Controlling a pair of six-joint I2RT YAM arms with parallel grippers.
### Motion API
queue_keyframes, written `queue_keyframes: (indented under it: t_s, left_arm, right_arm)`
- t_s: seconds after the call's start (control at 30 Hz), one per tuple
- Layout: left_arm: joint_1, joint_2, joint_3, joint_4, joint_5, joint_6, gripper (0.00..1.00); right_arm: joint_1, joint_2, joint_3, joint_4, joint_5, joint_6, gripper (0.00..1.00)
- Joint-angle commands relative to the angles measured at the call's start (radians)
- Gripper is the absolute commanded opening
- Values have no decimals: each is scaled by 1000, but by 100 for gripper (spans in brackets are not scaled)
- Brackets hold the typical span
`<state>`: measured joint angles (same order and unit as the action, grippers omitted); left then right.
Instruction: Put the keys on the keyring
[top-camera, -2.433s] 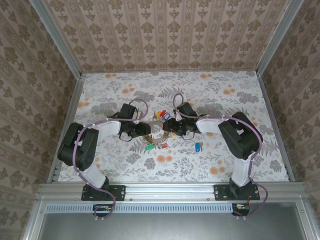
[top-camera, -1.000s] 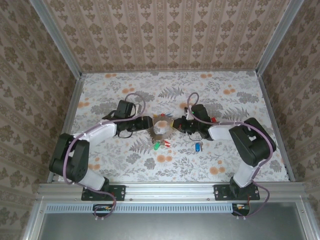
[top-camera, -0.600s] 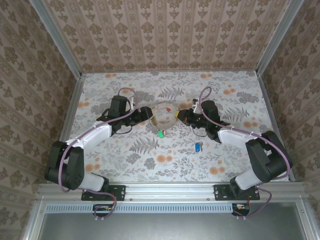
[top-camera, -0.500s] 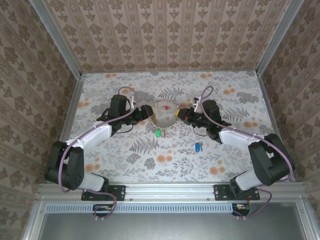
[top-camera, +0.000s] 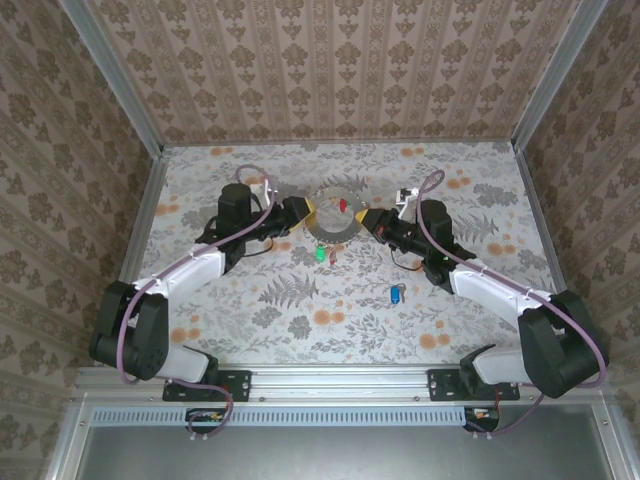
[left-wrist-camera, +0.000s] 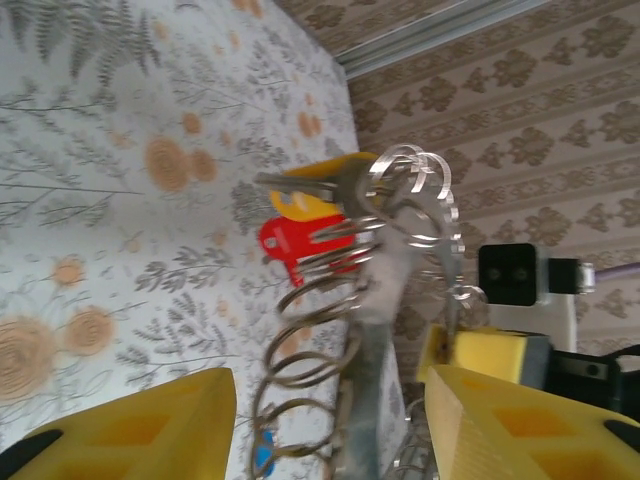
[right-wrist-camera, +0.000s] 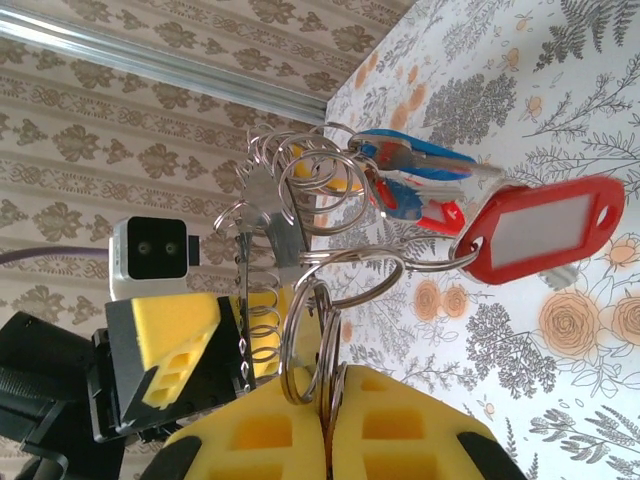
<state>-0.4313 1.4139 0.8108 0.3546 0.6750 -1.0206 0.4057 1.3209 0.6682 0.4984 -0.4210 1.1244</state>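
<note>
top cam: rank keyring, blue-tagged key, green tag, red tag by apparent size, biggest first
1. keyring: by far the largest.
2. blue-tagged key on the table and green tag just below the ring: they look about alike, so no ranking.
3. red tag: looks smallest, but it is tiny here, so unsure.

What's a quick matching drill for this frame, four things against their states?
Column A
1. left gripper
2. right gripper
3. blue-tagged key
4. red tag

Column B
a. strung on the keyring
b. fingers apart
c. lying loose on the table
d. fingers shut on the keyring

Pairs: 1-b, 2-d, 3-c, 4-a
</note>
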Motion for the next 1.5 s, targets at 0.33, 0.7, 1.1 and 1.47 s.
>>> queue_keyframes:
  t_s: [0.33,0.7,1.1,1.47]
  left_arm:
    - [-20,4,-5,167,9,-102,30]
    - [-16,-34,30,178,39,-88,0]
    - [71,-112,73,158,165,-36,0]
    - [94,-116,470,-820,260,747,0]
  right_arm:
    - [-3,-56,-22,89,36,66,9]
    - [-3,-102,-19,56,-14,39,18]
    - [-5,-281,59,-367,41,-271,53]
    - [-6,-439,5,-392,156,-725,56]
